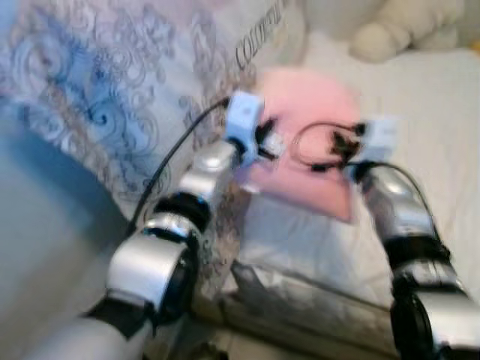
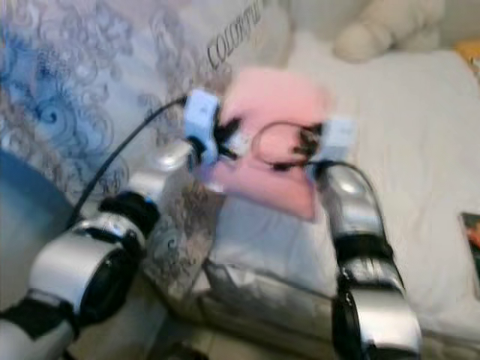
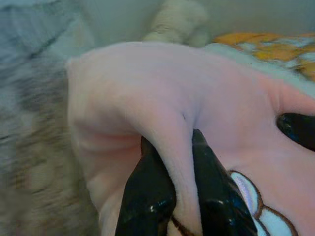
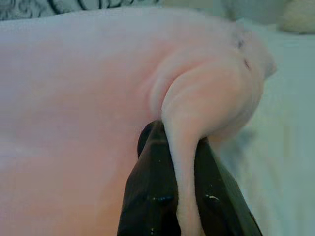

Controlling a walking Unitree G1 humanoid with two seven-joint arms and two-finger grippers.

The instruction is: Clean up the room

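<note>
The pink pillow [image 1: 307,142] is held up over the bed [image 1: 420,120], near the patterned blanket [image 1: 112,82]. Both jaws are pinched tight on it: the left gripper [image 3: 182,191] holds its left edge, the right gripper [image 4: 184,196] its right edge. The pillow stretches sideways between them, and a plush toy [image 1: 397,26] sits behind it.

Cushion held over the bed, mid-frame.

The cushion [image 1: 307,142] sits at centre frame, above the bed [image 1: 420,112], between the left hand [image 3: 183,196] on its left edge and the right hand [image 4: 186,196] on its right. A quilt [image 1: 112,97] fills the upper left; a soft toy [image 1: 397,26] lies upper right, behind the cushion.
</note>
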